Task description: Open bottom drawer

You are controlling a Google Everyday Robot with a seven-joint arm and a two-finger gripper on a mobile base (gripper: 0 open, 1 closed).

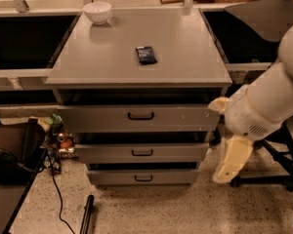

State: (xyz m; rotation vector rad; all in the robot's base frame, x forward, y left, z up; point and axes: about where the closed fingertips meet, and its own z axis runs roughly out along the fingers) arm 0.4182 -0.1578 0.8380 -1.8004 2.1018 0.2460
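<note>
In the camera view, the gripper [231, 161] hangs pointing down, right of the cabinet [136, 78], level with the lower drawers and apart from them. It is spread open. It holds nothing visible. The bottom drawer [176, 177] sits lowest, just above the floor. Its front faces the camera, its long axis runs left-right, and its handle [143, 178] is centred.

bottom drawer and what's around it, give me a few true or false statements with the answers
The bottom drawer has a black loop handle at its centre. True.
The claw grips that handle. False: it hangs right of the bottom drawer, apart from the handle.
A white bowl sits back left on the cabinet top. True.
The dark packet lies in the bowl. False: it lies on the cabinet top, apart from the bowl.
</note>
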